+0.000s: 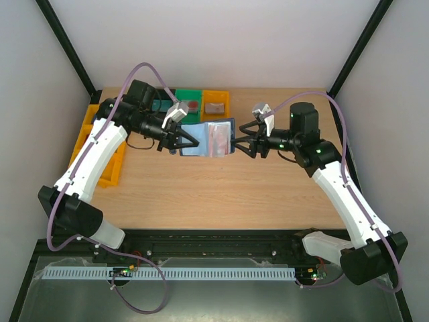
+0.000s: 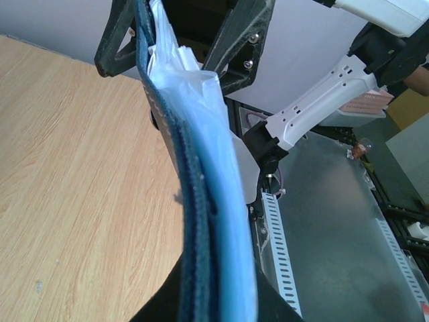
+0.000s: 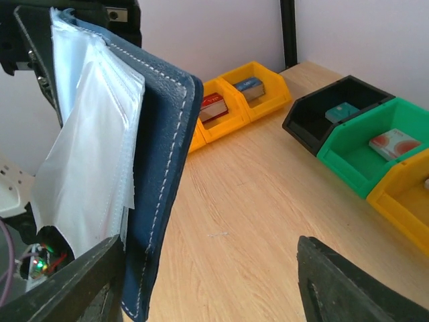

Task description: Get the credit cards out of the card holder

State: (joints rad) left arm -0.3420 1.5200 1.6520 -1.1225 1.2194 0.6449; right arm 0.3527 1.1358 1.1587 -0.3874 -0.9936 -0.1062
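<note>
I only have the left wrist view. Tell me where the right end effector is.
Observer: In the top view, the right end effector sits at the right edge of the card holder, jaws open, not gripping.
Operator: Report the left side.
Observer: The left end effector is shut on the holder's left edge, holding it spread open above the table.
Operator: Check the pockets.
Observer: The top view shows a pinkish patch in the clear sleeve, possibly a card.
</note>
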